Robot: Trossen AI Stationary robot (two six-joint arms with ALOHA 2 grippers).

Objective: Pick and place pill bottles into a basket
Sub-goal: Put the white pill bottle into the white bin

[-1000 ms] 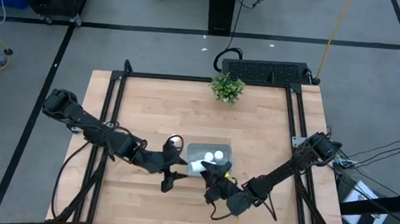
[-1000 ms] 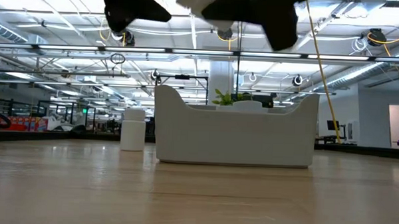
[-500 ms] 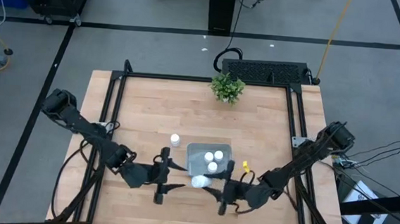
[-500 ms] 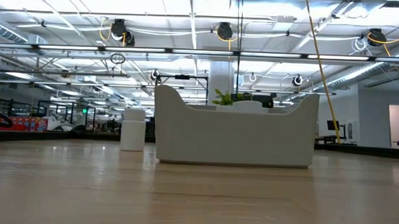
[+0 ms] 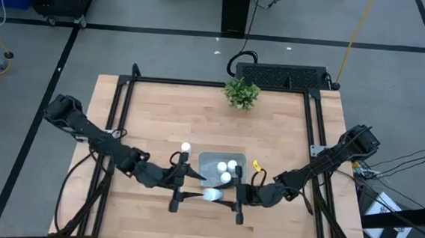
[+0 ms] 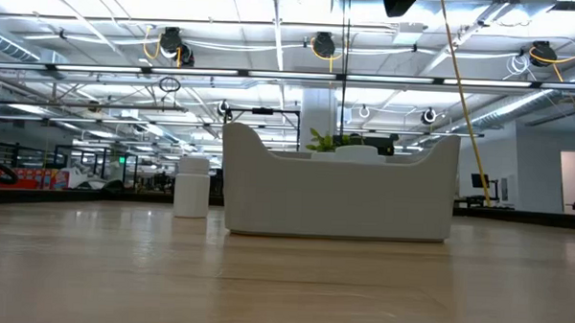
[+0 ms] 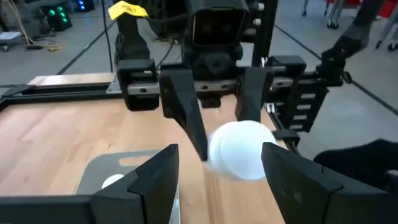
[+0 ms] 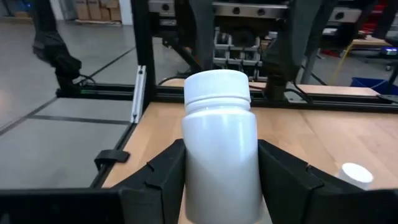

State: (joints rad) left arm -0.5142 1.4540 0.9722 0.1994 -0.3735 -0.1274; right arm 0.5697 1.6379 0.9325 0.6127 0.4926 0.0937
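Just in front of the basket, near the table's front edge: right gripper clamped on a pill bottle, left gripper facing it with fingers spread wide around its cap. Three more bottles inside the basket, another standing just left of it.

Smooth white plastic bottle; matt wood table.

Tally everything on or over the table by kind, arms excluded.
Basket: 1
Bottles: 5 (3 in the Basket, 1 on the table, 1 in the right gripper)
Plant: 1
Total: 7
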